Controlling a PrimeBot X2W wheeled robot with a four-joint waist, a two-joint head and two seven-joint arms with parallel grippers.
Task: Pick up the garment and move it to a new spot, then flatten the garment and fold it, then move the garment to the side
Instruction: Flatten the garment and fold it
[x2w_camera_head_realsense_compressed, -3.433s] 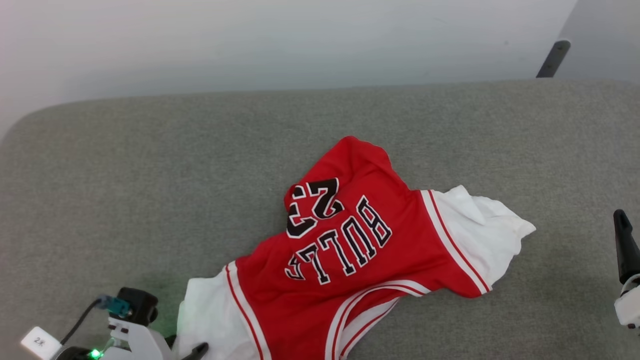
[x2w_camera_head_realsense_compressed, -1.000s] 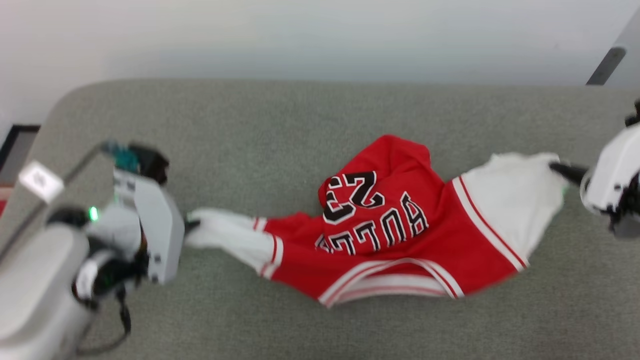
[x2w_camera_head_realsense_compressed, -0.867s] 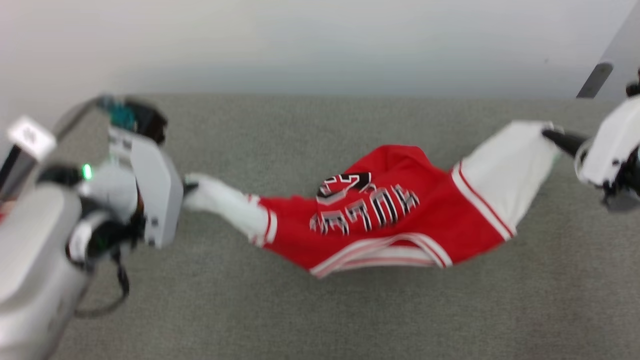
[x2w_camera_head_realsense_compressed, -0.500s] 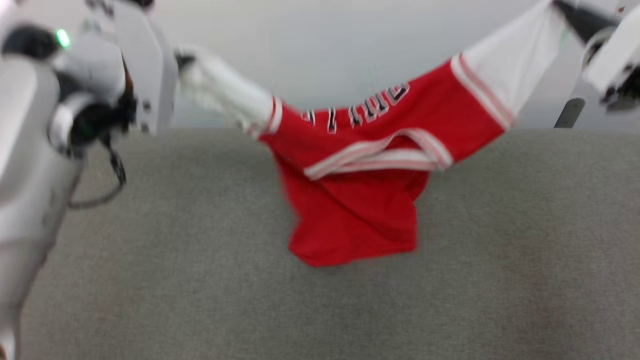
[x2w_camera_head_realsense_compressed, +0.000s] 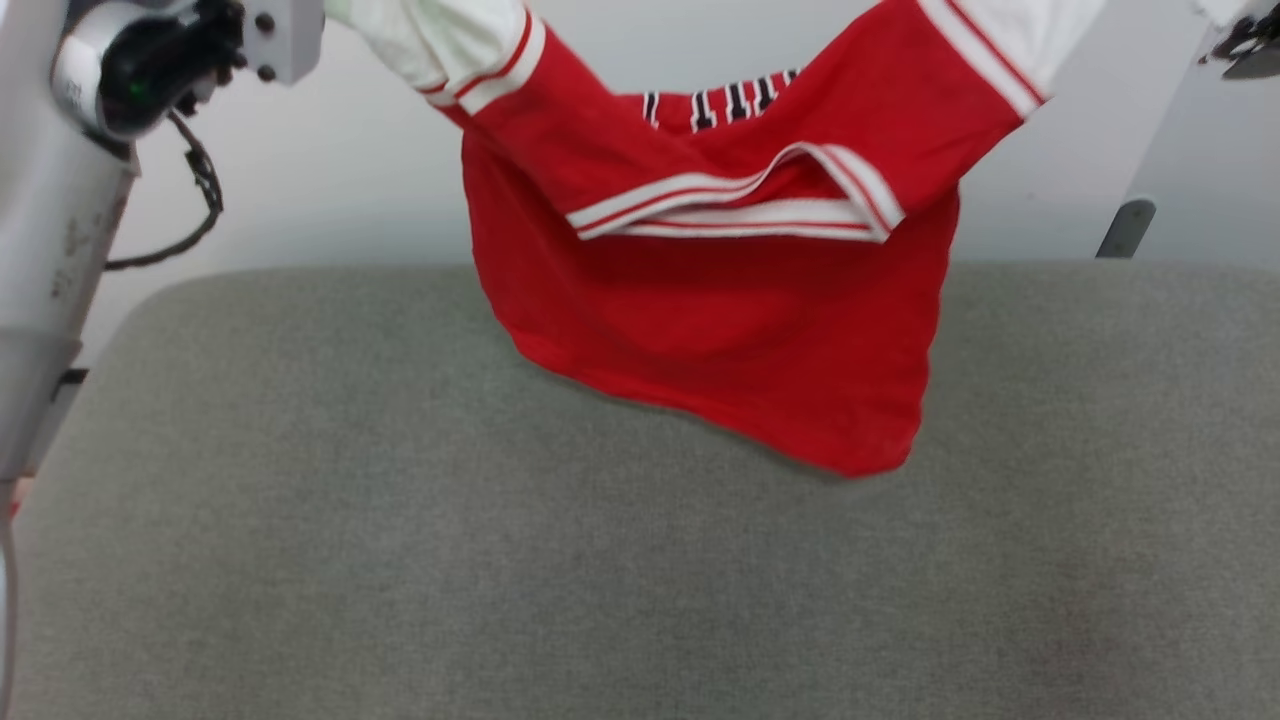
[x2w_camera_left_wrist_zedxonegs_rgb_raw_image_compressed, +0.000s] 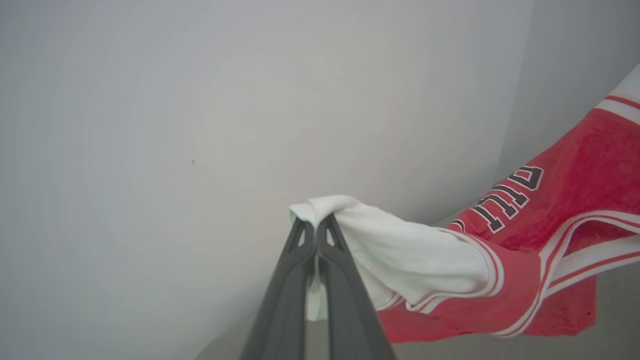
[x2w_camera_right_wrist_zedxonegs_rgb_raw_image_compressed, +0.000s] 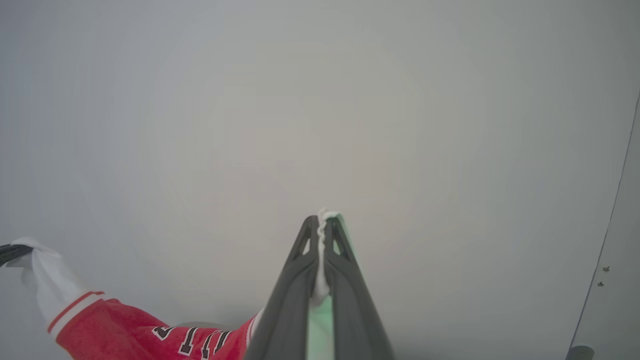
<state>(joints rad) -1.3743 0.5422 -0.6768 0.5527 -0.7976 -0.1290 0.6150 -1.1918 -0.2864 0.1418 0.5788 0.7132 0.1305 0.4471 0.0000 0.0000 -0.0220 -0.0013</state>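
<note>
The grey tabletop (x2w_camera_head_realsense_compressed: 400, 560) lies under the garment (x2w_camera_head_realsense_compressed: 720, 330), which hangs spread above its far middle. The left fingers (x2w_camera_left_wrist_zedxonegs_rgb_raw_image_compressed: 315, 231) pinch one white sleeve tight and the right fingers (x2w_camera_right_wrist_zedxonegs_rgb_raw_image_compressed: 321, 225) pinch the other. This looks like the carrying step. Next it needs lowering hem-first at the new spot, with the arms wide apart.

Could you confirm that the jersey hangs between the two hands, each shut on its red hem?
Not quite: each hand is shut on a white sleeve, not the red hem. The left wrist view shows the left hand pinching white sleeve cloth, and the right wrist view shows the right hand doing the same. The jersey does hang between them.
</note>
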